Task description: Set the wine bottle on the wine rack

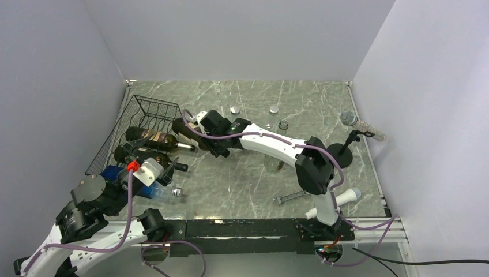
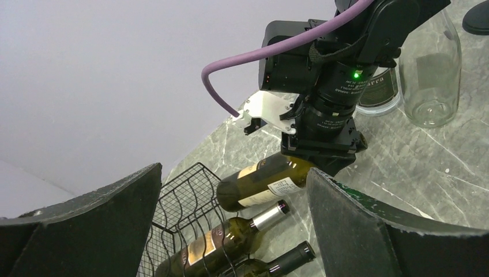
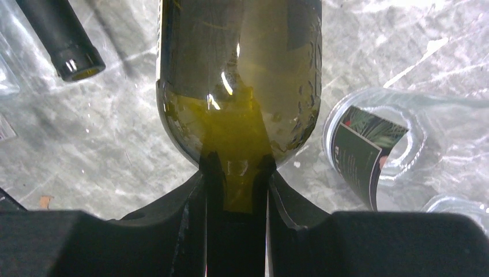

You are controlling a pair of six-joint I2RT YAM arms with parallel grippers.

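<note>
The right gripper [image 3: 236,173] pinches the wine bottle [image 3: 239,69] by its neck at the right edge of the wine rack [image 1: 144,112]. It is not laid down yet. The left gripper [image 2: 233,225] is spread wide.

the wine bottle [image 3: 239,75] runs off the right wrist view's top edge.

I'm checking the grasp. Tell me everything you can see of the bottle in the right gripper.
The bottle is dark olive-green glass with a cream label and a smaller white one on its body. It lies nearly level, with its base pointing toward the wine rack and its neck pointing away. The right gripper is shut on the neck, close to the shoulder. Whether the base touches the rack cannot be told.
</note>
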